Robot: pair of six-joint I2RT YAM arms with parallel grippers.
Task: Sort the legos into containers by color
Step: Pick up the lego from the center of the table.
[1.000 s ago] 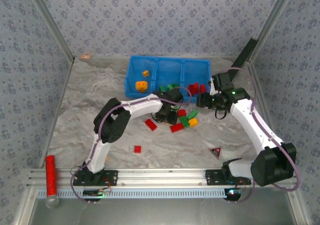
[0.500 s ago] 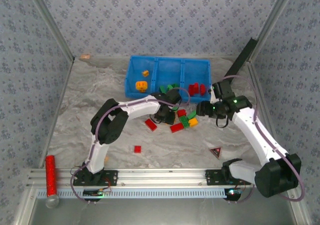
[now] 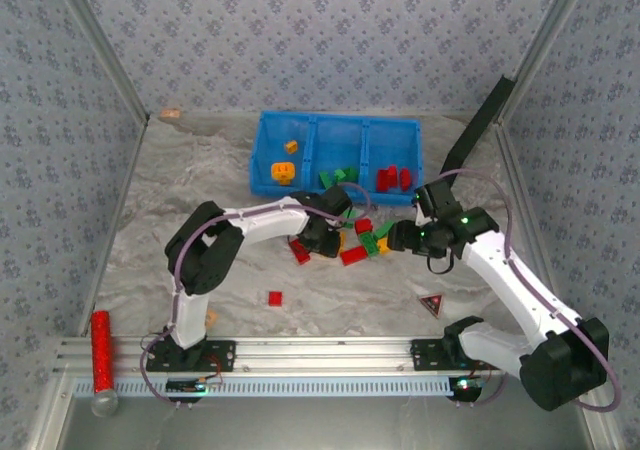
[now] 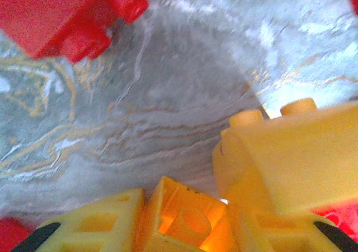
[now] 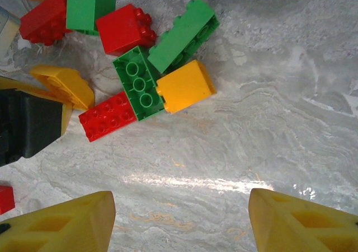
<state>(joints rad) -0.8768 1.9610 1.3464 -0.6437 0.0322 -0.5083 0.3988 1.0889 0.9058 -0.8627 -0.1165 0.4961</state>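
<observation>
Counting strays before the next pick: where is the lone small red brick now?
In the top view, the small red brick lies alone on the table, left of centre, nearer the robot than the brick pile and just right of the left arm.

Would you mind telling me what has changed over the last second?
The left end effector slid slightly left at the pile and closed on an orange-yellow brick. The right end effector, open, came away from the blue tray down to the pile's right side. Bricks in the tray and the lone red brick stayed put.
</observation>
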